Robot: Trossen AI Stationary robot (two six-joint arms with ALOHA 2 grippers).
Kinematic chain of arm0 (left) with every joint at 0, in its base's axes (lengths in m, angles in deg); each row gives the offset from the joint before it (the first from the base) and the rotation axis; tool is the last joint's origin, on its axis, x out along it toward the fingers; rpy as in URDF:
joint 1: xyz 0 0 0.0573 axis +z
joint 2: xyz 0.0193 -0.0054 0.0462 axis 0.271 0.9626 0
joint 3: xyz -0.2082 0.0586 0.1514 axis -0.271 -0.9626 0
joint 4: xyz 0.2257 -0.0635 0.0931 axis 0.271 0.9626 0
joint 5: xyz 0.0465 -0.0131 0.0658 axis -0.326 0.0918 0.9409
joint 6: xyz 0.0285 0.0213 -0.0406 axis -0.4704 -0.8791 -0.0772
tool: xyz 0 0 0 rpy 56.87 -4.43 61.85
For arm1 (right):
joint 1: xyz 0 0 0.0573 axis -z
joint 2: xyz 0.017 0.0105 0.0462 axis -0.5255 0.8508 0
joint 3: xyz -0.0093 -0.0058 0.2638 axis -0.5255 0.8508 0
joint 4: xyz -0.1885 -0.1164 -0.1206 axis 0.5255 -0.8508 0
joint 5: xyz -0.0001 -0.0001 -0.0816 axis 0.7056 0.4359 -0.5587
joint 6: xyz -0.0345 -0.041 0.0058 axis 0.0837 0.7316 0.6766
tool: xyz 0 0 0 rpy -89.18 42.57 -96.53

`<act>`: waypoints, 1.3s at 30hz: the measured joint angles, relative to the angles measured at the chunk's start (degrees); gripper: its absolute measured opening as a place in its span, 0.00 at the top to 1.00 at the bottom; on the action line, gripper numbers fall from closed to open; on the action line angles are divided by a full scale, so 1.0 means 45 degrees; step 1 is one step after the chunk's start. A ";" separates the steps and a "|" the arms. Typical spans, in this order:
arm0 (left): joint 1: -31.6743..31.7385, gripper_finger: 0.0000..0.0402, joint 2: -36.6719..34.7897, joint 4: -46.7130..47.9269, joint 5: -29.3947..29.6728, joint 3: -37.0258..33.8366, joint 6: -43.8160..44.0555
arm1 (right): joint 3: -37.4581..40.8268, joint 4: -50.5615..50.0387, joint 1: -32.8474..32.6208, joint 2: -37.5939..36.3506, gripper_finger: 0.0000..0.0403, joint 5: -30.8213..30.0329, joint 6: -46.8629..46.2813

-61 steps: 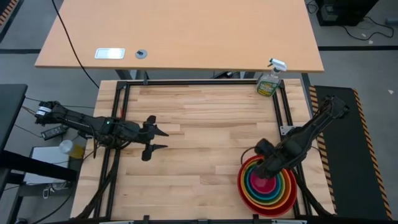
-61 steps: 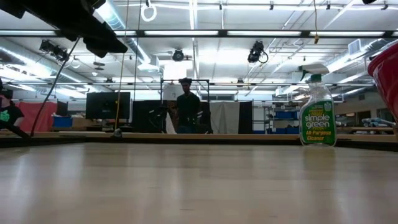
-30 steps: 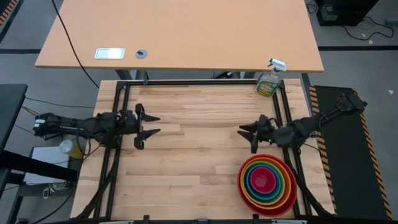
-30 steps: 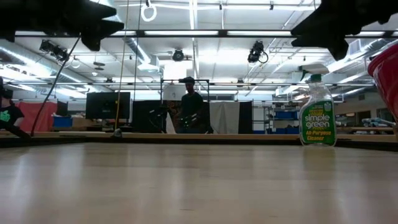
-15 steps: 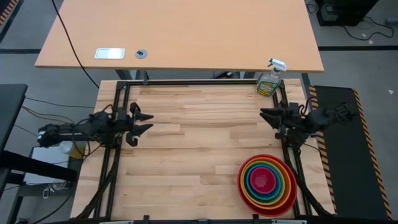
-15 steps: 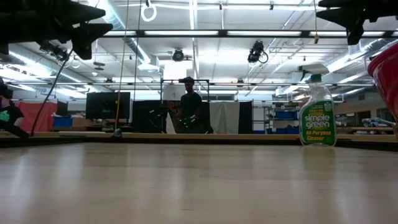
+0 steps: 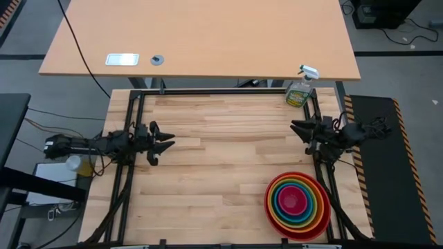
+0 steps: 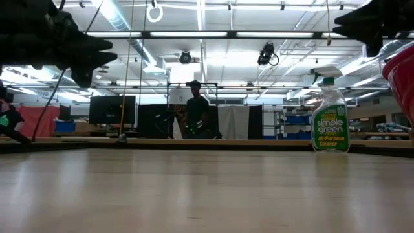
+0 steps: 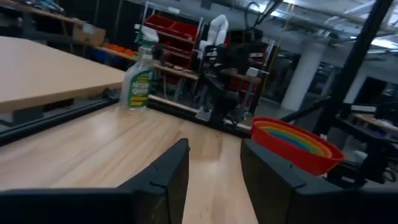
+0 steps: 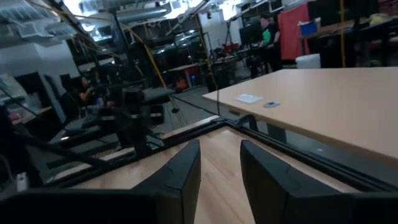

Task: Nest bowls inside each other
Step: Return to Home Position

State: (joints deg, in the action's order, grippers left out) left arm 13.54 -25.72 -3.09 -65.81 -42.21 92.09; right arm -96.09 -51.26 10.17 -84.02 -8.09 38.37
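The bowls (image 7: 297, 205) sit nested in one stack on the table near its front right corner: red outermost, then orange, green and blue rings, magenta pink in the middle. The stack also shows in the left wrist view (image 9: 292, 140), and its red wall (image 8: 404, 81) at the low view's right edge. My left gripper (image 7: 168, 145) hangs over the table's left edge, partly open, nothing between its fingers (image 9: 214, 146). My right gripper (image 7: 292, 126) hangs over the right edge, beyond the stack, partly open and holding nothing (image 10: 219, 146).
A green spray bottle (image 7: 299, 93) stands at the table's far right corner, upright (image 8: 330, 116). A black frame (image 7: 221, 90) runs round the wooden tabletop. A larger desk (image 7: 201, 41) lies beyond the far edge. A person (image 8: 196, 116) stands far off in the room.
My left gripper has drawn back toward the table's left edge and closed partway from about half open. My right gripper has pulled back toward the right edge and the far side. The nested bowls have stayed still.
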 joint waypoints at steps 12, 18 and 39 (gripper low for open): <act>-0.0432 0.65 -0.0009 -0.0565 0.0832 0.0010 -0.0455 | 0.2425 0.2661 0.0122 -0.0749 0.72 0.0642 0.0486; -0.0399 0.65 0.0005 -0.1284 0.0966 0.0015 -0.1144 | 0.3830 0.4649 0.0775 -0.0725 0.81 0.1321 0.0085; -0.0951 0.65 0.0007 -0.2737 0.1075 -0.0039 -0.4432 | 0.4038 0.8875 0.5035 -0.0360 0.95 0.5389 0.1569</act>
State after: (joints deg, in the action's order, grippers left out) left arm 9.26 -25.69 -15.41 -60.97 -42.39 72.14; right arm -77.92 -11.33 32.82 -85.64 16.17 45.43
